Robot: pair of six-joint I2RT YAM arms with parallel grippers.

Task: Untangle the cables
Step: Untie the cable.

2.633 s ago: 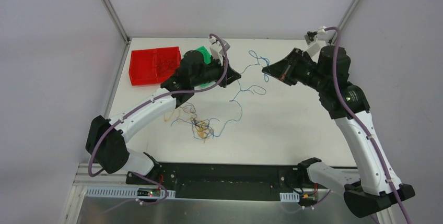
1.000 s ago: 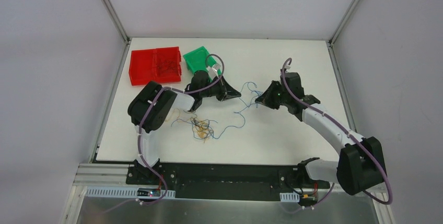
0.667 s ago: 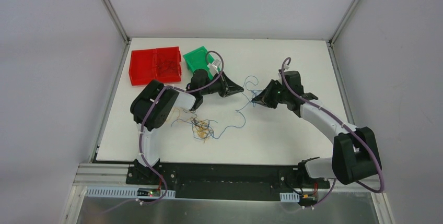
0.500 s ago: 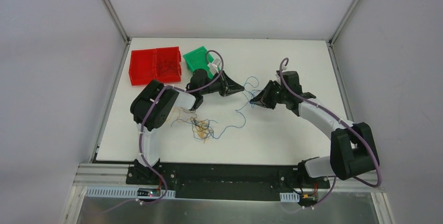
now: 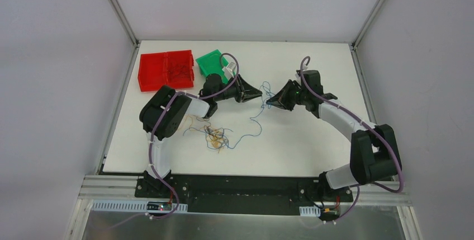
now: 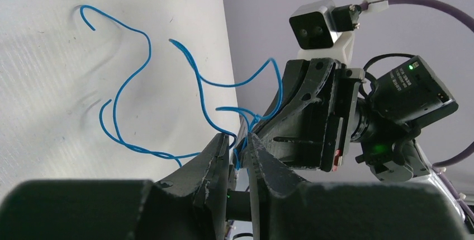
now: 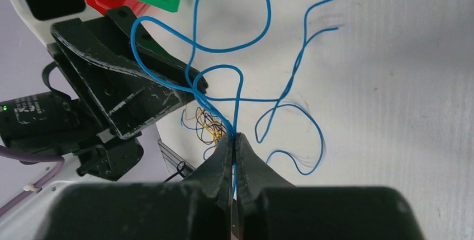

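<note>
Closest to the arm bases, most of the cables [image 5: 216, 137] lie in a small knot of yellow-orange, blue and dark strands on the white bench [image 5: 313, 150], left of centre and untouched by either arm. One blue cable [image 7: 257, 100] trails out of that knot and climbs in loose loops to the middle of the bench, where the two arms meet tip to tip.

The right pincer [image 7: 235, 139] is pressed together on this blue cable, with the strand coming straight out from between its tips. That grip likely serves as the anchor while the loops are worked loose. The left pincer [image 6: 239, 147] faces it from just beside, its fingers slightly spread with the same blue strand running through the narrow gap. I judge it is letting go or re-gripping rather than pulling. The closeness makes sense: the crossing loops hang between the two tips.

At the far left of the bench sit a red tray [image 5: 151, 80] with dark strands in it and a green bin [image 5: 208, 64], probably there to take freed cables.
</note>
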